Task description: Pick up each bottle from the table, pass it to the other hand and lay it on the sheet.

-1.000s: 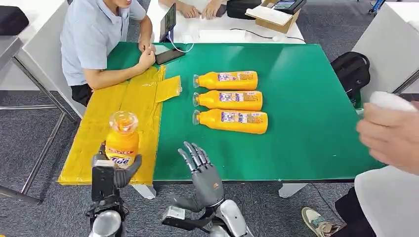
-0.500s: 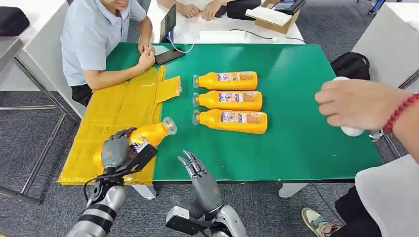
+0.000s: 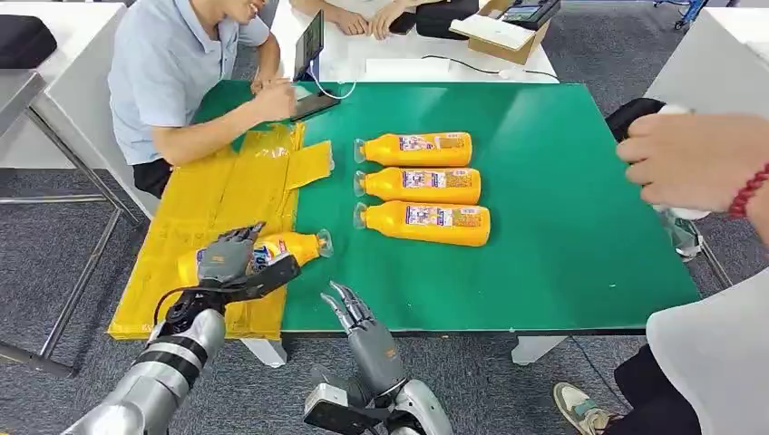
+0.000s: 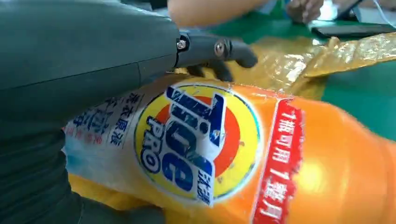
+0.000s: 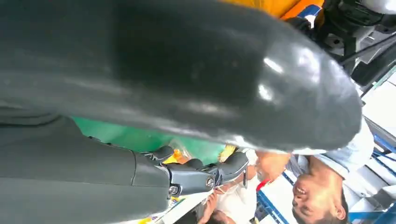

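Currently, left hand [image 3: 231, 260] was releasing an orange Tide Pro detergent bottle [image 3: 288, 246], lying on its side at lower left of the head frame, cap pointing right. Bottle sat over the right edge of the yellow sheet [image 3: 218, 204], cap end over the green table [image 3: 562, 181]. Left wrist view showed the label [image 4: 196, 140]: "Tide PRO" in blue on a yellow-orange roundel, plus a red band with Chinese text. Right hand [image 3: 363, 326] was released, fingers apart, at bottom centre near the table's front edge. Three more orange bottles [image 3: 422, 185] lay stacked in a row mid-frame, caps left; labels unreadable there.
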Controlling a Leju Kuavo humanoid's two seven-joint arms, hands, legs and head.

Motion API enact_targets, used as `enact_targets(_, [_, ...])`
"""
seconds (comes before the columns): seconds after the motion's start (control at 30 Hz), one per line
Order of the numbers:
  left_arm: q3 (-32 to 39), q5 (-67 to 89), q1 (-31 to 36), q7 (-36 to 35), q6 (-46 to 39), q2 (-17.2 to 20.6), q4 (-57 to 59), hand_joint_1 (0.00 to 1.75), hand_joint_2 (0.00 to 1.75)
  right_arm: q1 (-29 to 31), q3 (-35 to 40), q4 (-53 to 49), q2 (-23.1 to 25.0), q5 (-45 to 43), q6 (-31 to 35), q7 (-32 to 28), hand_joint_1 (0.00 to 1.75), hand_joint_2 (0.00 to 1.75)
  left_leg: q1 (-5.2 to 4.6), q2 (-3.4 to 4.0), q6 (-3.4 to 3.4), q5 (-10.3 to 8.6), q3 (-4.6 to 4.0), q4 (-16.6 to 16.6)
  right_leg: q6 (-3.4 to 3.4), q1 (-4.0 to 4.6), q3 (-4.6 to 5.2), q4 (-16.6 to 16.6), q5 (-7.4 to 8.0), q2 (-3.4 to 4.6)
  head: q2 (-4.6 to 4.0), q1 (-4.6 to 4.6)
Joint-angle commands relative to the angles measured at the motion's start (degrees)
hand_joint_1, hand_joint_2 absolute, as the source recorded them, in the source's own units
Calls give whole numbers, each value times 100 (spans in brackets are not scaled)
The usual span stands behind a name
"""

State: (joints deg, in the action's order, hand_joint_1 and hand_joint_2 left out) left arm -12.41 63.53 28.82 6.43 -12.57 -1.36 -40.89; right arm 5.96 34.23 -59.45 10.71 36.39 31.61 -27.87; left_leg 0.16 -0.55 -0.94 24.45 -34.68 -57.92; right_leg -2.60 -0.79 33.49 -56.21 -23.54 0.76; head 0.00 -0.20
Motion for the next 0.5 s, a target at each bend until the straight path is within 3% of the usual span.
enact_targets(0.03, [193, -1208, -369, 473, 300, -172, -478, 0, 175, 101, 84, 533, -5, -143, -46, -171, 0, 0, 2, 9, 5, 3, 24, 16, 11, 4, -24, 18, -1, -4, 0, 0])
enact_targets(0.2, [-1, -1867, -782, 796, -87, -307, -1595, 0, 175, 98, 126, 539, -9, -114, -19, -151, 0, 0, 2, 2, 2, 4, 15, 7, 10, 5, -19, 11, -5, -8, 0, 0])
enact_targets(0.27, [215, -2802, -1114, 1473, -698, -630, -2314, 0, 175, 93, 134, 555, -17, -109, -1, -121, 0, 0, 2, 3, 2, 7, 9, 3, 9, 5, -13, 9, -7, -6, 0, 0])
enact_targets(0.33, [31, -3073, -1305, 1387, -805, -691, -2843, 0, 175, 103, 150, 605, -18, -121, 30, -147, 0, 0, 1, 0, 0, 8, -1, 1, 7, 4, -2, 6, -8, -11, 0, 2])
enact_targets(0.37, [104, -3807, -1461, 1842, -935, -849, -3196, 0, 175, 123, 172, 657, -13, -128, 47, -164, 0, 0, 2, 5, 0, 5, -17, -2, 4, 4, 16, 4, -3, -5, 0, 0])
enact_targets(0.5, [-234, -4661, -1864, 2096, -883, -852, -4068, 0, 175, 160, 231, 786, 6, -193, 138, -217, 0, 0, 2, 6, 2, 12, -24, -2, 8, 5, 22, 4, -10, -4, 0, -2])
